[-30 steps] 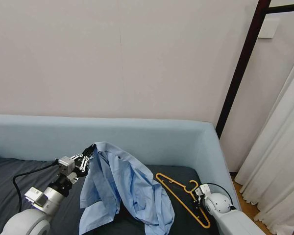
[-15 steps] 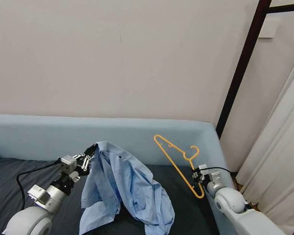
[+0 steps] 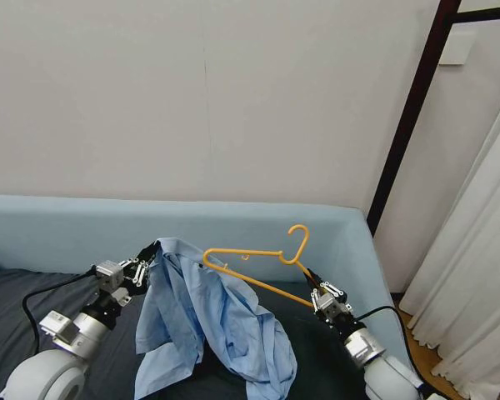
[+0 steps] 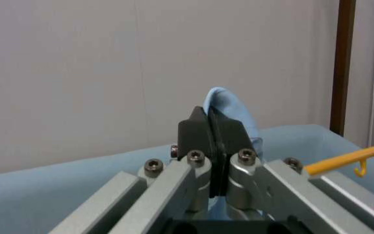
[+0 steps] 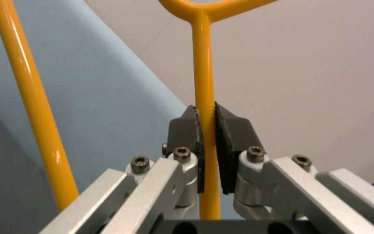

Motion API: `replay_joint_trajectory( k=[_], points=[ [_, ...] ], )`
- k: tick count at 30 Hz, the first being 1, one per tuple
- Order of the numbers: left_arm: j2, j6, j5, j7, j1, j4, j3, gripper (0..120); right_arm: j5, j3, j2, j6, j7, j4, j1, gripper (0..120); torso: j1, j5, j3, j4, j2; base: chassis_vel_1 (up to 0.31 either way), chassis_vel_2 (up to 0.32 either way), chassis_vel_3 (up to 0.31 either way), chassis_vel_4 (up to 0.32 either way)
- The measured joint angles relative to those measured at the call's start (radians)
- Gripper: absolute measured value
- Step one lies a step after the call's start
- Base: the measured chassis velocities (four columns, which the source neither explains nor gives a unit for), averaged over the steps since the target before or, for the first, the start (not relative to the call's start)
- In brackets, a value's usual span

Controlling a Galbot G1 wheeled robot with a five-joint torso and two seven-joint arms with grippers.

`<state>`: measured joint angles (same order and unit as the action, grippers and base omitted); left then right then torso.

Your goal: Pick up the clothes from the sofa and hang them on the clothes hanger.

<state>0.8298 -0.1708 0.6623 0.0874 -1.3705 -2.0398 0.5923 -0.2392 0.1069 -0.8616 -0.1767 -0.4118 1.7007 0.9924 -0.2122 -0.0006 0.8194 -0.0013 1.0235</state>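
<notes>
Left claw (image 3: 151, 250) is clamped on the top edge of the light blue shirt (image 3: 221, 321), holding it above the sofa (image 3: 58, 229). I see the cloth hanging in crumpled folds, with its lower part pooled on the dark seat cushion (image 3: 33, 292). Right claw (image 3: 311, 286) is pinched tight on the orange hanger (image 3: 248, 268) (thin-barred, hook uppermost). The hanger's far end reaches the shirt's top.
</notes>
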Motion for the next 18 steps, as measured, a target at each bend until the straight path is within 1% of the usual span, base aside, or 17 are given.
replay_joint_trajectory(
  k=[3, 4, 6, 8, 10, 11, 13, 18],
  points=[
    [0.006, 0.008, 0.005, -0.008, -0.001, -0.008, 0.000, 0, -0.128, 0.056, 0.000, 0.062, -0.079, 0.024, 0.006, 5, 0.000, -0.0001, 0.000, 0.0000, 0.000, 0.000, 0.000, 0.000, 0.000],
    [0.006, 0.008, 0.005, -0.008, -0.001, -0.008, 0.000, 0, -0.128, 0.056, 0.000, 0.062, -0.079, 0.024, 0.006, 5, 0.000, -0.0001, 0.000, 0.0000, 0.000, 0.000, 0.000, 0.000, 0.000],
    [0.011, 0.015, 0.011, -0.014, -0.002, -0.019, -0.004, 0, -0.222, 0.088, -0.003, 0.111, -0.111, 0.030, 0.005, 5, 0.000, -0.0001, 0.000, 0.0001, 0.000, 0.000, 0.000, 0.000, 0.000],
    [0.018, 0.019, 0.012, -0.017, -0.004, -0.029, -0.010, 0, -0.269, 0.129, -0.006, 0.178, -0.143, 0.030, -0.003, 5, 0.000, 0.0000, 0.000, 0.0001, 0.000, 0.000, 0.000, 0.000, 0.000],
    [0.024, 0.021, 0.009, -0.019, -0.005, -0.035, -0.017, 0, -0.268, 0.177, -0.007, 0.256, -0.176, 0.036, -0.014, 5, 0.000, 0.0000, 0.000, 0.0001, 0.000, 0.000, 0.000, 0.000, 0.000],
    [0.024, 0.021, 0.009, -0.019, -0.005, -0.035, -0.017, 0, -0.268, 0.177, -0.007, 0.256, -0.176, 0.036, -0.014, 5, 0.000, 0.0000, 0.000, 0.0001, 0.000, 0.000, 0.000, 0.000, 0.000],
    [0.028, 0.022, 0.007, -0.022, -0.009, -0.041, -0.024, 0, -0.257, 0.217, -0.009, 0.316, -0.196, 0.053, -0.025, 5, 0.000, 0.0000, 0.000, 0.0000, 0.000, 0.000, 0.000, 0.000, 0.000],
    [0.031, 0.024, 0.000, -0.024, -0.012, -0.046, -0.036, 0, -0.203, 0.264, -0.010, 0.372, -0.220, 0.095, -0.039, 5, 0.000, 0.0000, 0.000, 0.0002, 0.000, 0.000, 0.000, 0.000, 0.000]
  ],
)
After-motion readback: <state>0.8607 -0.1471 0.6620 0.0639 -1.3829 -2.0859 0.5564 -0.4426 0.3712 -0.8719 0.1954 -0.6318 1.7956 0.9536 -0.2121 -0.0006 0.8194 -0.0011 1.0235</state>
